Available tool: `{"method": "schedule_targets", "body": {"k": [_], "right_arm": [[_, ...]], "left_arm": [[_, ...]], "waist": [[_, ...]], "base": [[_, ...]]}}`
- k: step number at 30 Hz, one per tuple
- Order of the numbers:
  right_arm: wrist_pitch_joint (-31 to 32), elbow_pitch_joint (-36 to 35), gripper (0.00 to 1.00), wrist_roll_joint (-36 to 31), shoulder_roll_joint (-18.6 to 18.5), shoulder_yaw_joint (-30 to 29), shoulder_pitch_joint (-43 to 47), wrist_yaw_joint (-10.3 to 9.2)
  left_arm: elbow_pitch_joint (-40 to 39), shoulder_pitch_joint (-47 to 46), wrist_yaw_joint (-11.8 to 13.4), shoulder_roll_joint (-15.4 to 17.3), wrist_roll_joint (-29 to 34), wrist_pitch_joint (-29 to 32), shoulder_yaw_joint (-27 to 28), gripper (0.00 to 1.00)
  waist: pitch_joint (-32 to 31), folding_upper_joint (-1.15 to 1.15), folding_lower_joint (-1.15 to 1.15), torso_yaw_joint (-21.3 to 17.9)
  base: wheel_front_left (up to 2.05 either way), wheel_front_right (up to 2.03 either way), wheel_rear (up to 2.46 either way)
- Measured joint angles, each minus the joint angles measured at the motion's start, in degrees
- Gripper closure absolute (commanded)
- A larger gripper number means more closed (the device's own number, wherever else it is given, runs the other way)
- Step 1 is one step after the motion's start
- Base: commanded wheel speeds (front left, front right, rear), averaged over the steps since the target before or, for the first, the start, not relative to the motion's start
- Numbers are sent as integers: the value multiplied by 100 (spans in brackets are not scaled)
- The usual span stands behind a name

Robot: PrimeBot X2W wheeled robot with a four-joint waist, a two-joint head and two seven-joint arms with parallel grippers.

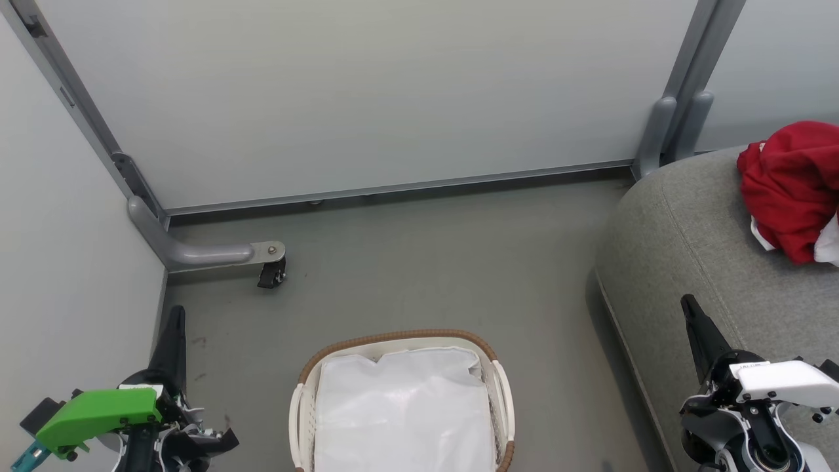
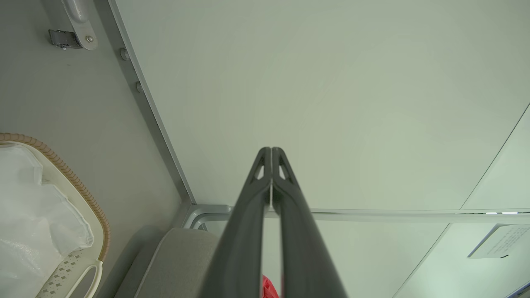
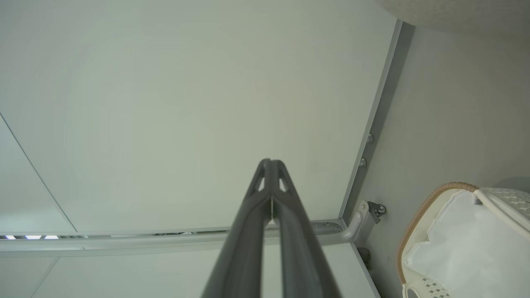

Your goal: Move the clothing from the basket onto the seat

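The bright red soft fabric clothing with white trim (image 1: 790, 187) lies in a crumpled heap on the large grey fabric-upholstered seat (image 1: 682, 249), close to the seat's far edge and to the right of its rounded far-left corner. The small white perforated plastic basket with a brown woven rim (image 1: 400, 337) stands on the grey floor (image 1: 426, 262), off the seat's left edge and apart from it. A plain white liner sheet (image 1: 403, 413) lies rumpled inside the basket, reaching up its walls.

The left gripper (image 1: 175, 321) hangs over the floor at the basket's left, close to a pale wall panel (image 1: 59, 262). In the left wrist view its two long dark fingers (image 2: 244, 215) are pressed together, tips touching along a thin seam, with nothing between them. They point at a pale partition panel (image 2: 331, 103), and a sliver of red shows low between them.

The right gripper (image 1: 689, 311) hangs over the seat's left edge, toward the near end, well apart from the clothing. In the right wrist view its fingers (image 3: 248, 219) are likewise closed tip to tip and grip nothing.

A grey metal foot with a black caster (image 1: 270, 272) rests on the floor near the far-left corner, beyond the basket
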Motion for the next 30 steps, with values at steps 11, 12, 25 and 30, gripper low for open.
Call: {"method": "schedule_targets", "body": {"k": [11, 12, 25, 30], "right_arm": [[0, -1, 100, 0, 0, 0, -1, 0], [0, -1, 100, 1, 0, 0, -1, 1], [0, -1, 100, 0, 0, -1, -1, 0], [0, -1, 100, 0, 0, -1, -1, 0]], "left_arm": [[0, 0, 0, 0, 0, 0, 0, 100], [0, 0, 0, 0, 0, 0, 0, 100], [-1, -1, 0, 0, 0, 0, 0, 100], [-1, -1, 0, 0, 0, 0, 0, 100]], "waist": [[0, 0, 0, 0], [0, 0, 0, 0], [0, 0, 0, 0], [0, 0, 0, 0]], "base": [[0, 0, 0], [0, 0, 0], [0, 0, 0], [0, 0, 0]]}}
